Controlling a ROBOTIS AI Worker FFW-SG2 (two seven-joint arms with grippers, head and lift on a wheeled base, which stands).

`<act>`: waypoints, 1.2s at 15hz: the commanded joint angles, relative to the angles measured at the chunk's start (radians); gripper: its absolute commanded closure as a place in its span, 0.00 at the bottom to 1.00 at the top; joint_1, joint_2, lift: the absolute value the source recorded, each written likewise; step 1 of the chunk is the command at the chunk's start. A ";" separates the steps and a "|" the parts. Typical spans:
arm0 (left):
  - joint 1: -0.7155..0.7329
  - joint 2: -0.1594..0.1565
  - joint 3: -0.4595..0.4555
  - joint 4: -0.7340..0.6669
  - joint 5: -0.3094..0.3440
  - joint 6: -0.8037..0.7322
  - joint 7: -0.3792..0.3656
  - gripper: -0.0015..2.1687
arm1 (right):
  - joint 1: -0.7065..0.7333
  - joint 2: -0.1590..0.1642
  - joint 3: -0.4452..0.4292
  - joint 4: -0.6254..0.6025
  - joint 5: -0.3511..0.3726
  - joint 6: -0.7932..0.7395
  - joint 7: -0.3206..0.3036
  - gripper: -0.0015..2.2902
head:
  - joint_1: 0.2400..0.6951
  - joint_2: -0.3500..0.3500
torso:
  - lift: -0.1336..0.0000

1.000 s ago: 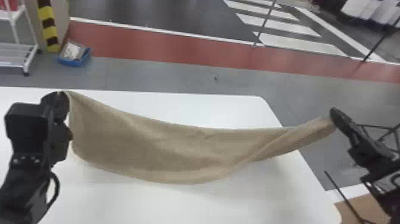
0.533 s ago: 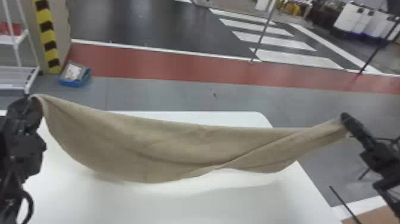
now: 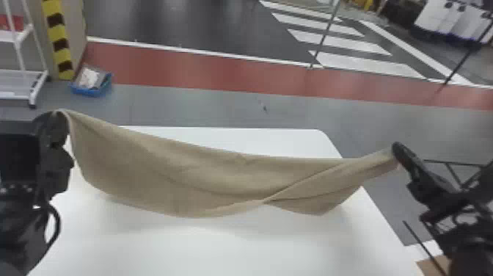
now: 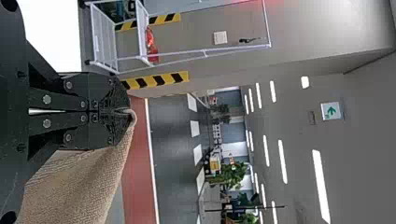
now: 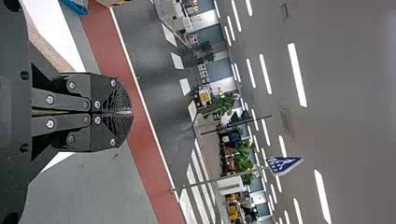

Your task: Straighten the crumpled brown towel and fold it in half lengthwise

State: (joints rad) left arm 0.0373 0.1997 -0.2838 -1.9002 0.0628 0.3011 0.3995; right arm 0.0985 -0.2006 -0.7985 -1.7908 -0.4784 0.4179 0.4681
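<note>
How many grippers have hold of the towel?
2: the left gripper at the brown towel's left end, the right gripper at its right end, the towel hanging between them.

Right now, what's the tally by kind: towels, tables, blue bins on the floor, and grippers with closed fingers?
Brown towel: 1
White table: 1
Blue bin: 1
Closed-fingered: left gripper, right gripper: 2
Total: 5

Towel (image 3: 176, 176) brown; table (image 3: 220, 249) white; left claw (image 3: 57, 119), right claw (image 3: 398, 150) black; strip (image 3: 58, 35) banded yellow-black; bin (image 3: 90, 91) blue.
</note>
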 commanded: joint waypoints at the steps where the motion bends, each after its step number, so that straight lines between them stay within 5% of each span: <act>1: -0.071 0.001 0.011 0.072 0.042 -0.001 -0.007 0.64 | -0.109 -0.036 0.081 0.113 0.067 -0.035 -0.006 0.71 | 0.89 0.00 | 0.07; 4: -0.195 0.001 0.038 0.207 0.123 -0.069 -0.030 0.64 | -0.327 -0.072 0.186 0.349 0.141 -0.133 -0.009 0.71 | 0.81 0.00 | 0.07; 6: -0.249 0.007 0.063 0.260 0.176 -0.099 -0.042 0.64 | -0.465 -0.089 0.199 0.515 0.127 -0.192 -0.011 0.71 | 0.74 0.04 | 0.07; 8: -0.243 0.013 0.074 0.253 0.192 -0.108 -0.042 0.64 | -0.445 -0.092 0.208 0.522 0.113 -0.231 0.035 0.71 | 0.64 0.09 | 0.07; 10: -0.186 0.026 0.078 0.227 0.193 -0.108 -0.051 0.64 | -0.273 -0.108 0.189 0.426 0.032 -0.234 0.096 0.71 | 0.60 0.11 | 0.07; 14: -0.100 0.053 0.071 0.165 0.189 -0.087 -0.073 0.64 | 0.066 -0.132 0.153 0.393 0.034 -0.280 0.238 0.65 | 0.80 0.09 | 0.07; 16: -0.066 0.055 0.063 0.142 0.173 -0.075 -0.074 0.64 | 0.155 -0.128 0.128 0.390 0.047 -0.311 0.265 0.65 | 1.00 0.06 | 0.07; 17: -0.057 0.055 0.064 0.122 0.166 -0.062 -0.076 0.64 | 0.182 -0.128 0.102 0.386 0.073 -0.302 0.293 0.57 | 1.00 0.05 | 0.07; 18: -0.045 0.056 0.067 0.107 0.158 -0.053 -0.076 0.64 | 0.204 -0.126 0.081 0.381 0.076 -0.305 0.308 0.34 | 1.00 0.03 | 0.07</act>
State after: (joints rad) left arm -0.0254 0.2544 -0.2188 -1.7690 0.2321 0.2326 0.3238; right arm 0.2633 -0.3282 -0.6850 -1.4035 -0.4178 0.1137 0.7638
